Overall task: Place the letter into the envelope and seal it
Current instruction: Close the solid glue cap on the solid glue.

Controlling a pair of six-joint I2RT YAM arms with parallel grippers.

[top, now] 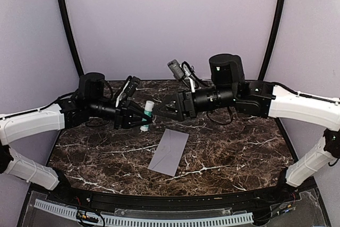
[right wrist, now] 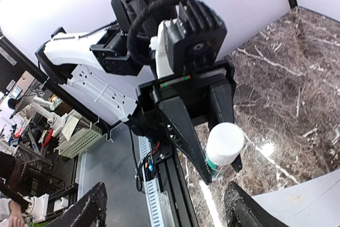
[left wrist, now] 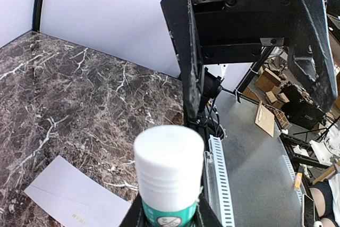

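The grey-lavender envelope (top: 169, 151) lies flat on the marble table, in front of both grippers; it also shows in the left wrist view (left wrist: 69, 195) and the right wrist view (right wrist: 303, 200). The letter is out of view. My left gripper (top: 145, 117) is shut on a glue stick (top: 149, 107) with a white cap and green body, held above the table (left wrist: 169, 168). My right gripper (top: 161, 111) is open and empty, facing the glue stick's cap from the right, a short gap away. In the right wrist view the glue stick (right wrist: 223, 148) sits between the left gripper's fingers (right wrist: 186, 131).
The dark marble table (top: 239, 147) has a black rim and a slotted white cable duct (top: 159, 219) along its near edge. Pale curtain walls enclose the back and sides. Both arms reach in toward the table's middle back.
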